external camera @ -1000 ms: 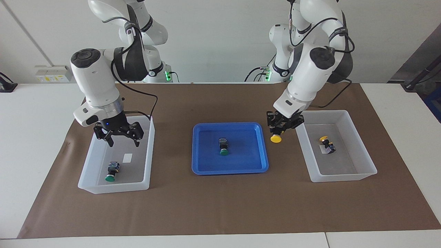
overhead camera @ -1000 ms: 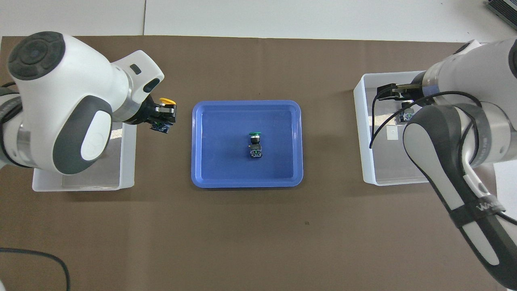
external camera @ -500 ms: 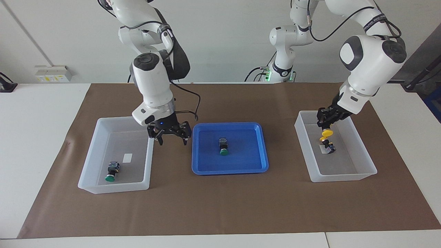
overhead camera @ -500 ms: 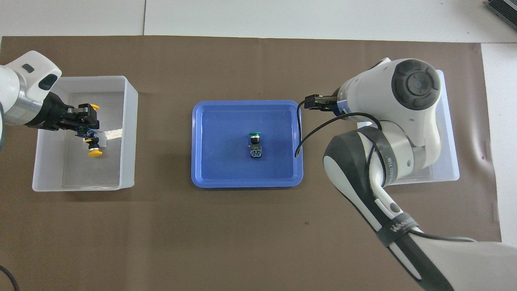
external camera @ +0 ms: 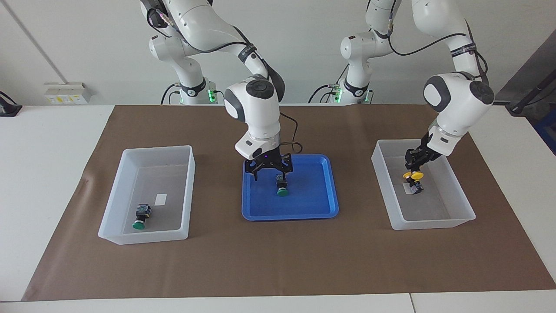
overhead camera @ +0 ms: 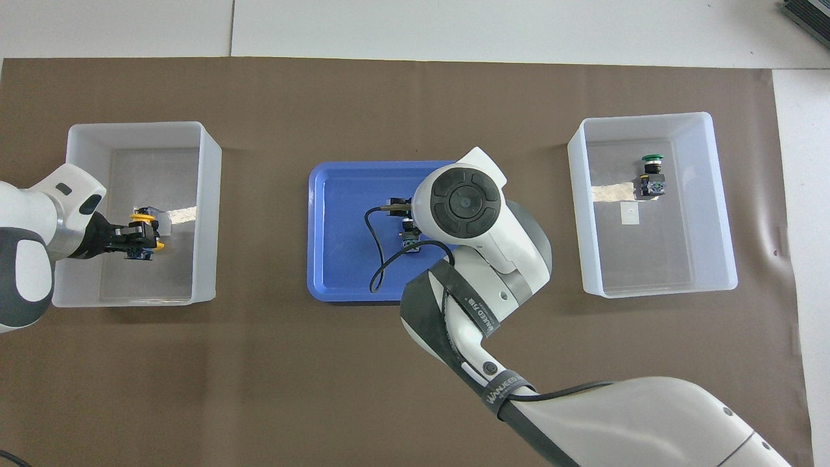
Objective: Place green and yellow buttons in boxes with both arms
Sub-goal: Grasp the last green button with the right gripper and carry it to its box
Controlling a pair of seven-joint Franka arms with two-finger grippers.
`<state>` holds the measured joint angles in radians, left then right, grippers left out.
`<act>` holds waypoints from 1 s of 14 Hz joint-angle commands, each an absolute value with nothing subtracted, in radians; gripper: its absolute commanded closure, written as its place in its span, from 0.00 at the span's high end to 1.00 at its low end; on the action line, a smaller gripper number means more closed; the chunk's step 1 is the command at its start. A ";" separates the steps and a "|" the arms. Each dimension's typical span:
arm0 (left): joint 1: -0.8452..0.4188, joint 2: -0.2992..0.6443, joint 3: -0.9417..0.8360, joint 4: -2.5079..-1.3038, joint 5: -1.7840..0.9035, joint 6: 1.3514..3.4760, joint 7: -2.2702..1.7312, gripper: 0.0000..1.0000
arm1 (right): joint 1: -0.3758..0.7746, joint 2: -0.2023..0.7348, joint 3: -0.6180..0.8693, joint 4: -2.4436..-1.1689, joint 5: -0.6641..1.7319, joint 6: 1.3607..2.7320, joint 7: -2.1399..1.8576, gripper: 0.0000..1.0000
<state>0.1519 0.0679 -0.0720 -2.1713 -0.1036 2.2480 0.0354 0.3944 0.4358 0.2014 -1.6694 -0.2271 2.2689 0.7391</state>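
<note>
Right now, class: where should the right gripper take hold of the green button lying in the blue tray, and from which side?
Grip the dark body of the green button, not its round cap. It lies on its side in the blue tray, cap pointing away from the robots, so come straight down from above, where the right gripper hovers open.

A white table is covered by a big brown paper sheet. 3 things are set in a row on the sheet. A blue tray is placed in the middle. 1 clear white box is set toward the right arm's end, and 1 more box toward the left arm's end.
</note>
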 commanded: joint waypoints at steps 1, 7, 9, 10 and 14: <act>0.143 0.031 -0.075 -2.256 -0.121 2.310 0.048 0.00 | 0.411 0.508 0.202 -1.632 -0.369 2.340 0.810 1.00; 0.138 0.060 -0.075 -2.217 -0.120 2.329 0.048 1.00 | 0.455 0.557 0.201 -1.638 -0.423 2.390 0.883 1.00; 0.138 0.066 -0.075 -2.122 -0.118 2.268 0.048 1.00 | 0.459 0.558 0.201 -1.670 -0.462 2.393 0.903 0.76; 0.138 0.066 -0.075 -2.059 -0.111 2.213 0.048 1.00 | 0.459 0.558 0.201 -1.689 -0.471 2.399 0.904 0.57; 0.100 0.051 -0.086 -1.875 -0.019 1.972 0.049 1.00 | 0.459 0.552 0.201 -1.704 -0.472 2.392 0.904 0.00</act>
